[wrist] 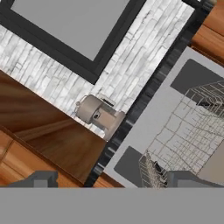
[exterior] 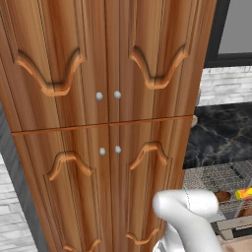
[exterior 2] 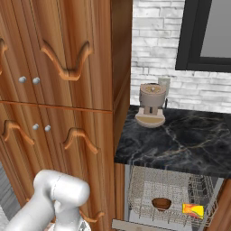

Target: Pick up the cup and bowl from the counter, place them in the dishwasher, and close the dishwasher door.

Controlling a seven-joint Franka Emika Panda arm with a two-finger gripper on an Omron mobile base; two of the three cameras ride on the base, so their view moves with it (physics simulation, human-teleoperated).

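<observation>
Carved wooden cabinet doors (exterior: 98, 123) took up most of my left base view, with the black veined desk (exterior 2: 180, 135) running off beside them under a white brick wall (exterior 2: 153, 36) and a dark-framed window (exterior 2: 203, 40). On my right base view the dishwasher (exterior 2: 169, 194) stood open below the desk edge, its wire rack (exterior 2: 153, 182) pulled out. The bowl (exterior 2: 161, 203) sat upright in the rack, and the cup (exterior 2: 193, 210) lay beside it, just apart, nearer the rack's right wall. A beige appliance (exterior 2: 151, 106) stood on the desk against the wall. In my hand view the fingers (wrist: 107, 180) were spread wide apart and held nothing; the rack lay beyond the one fingertip (wrist: 188, 178).
</observation>
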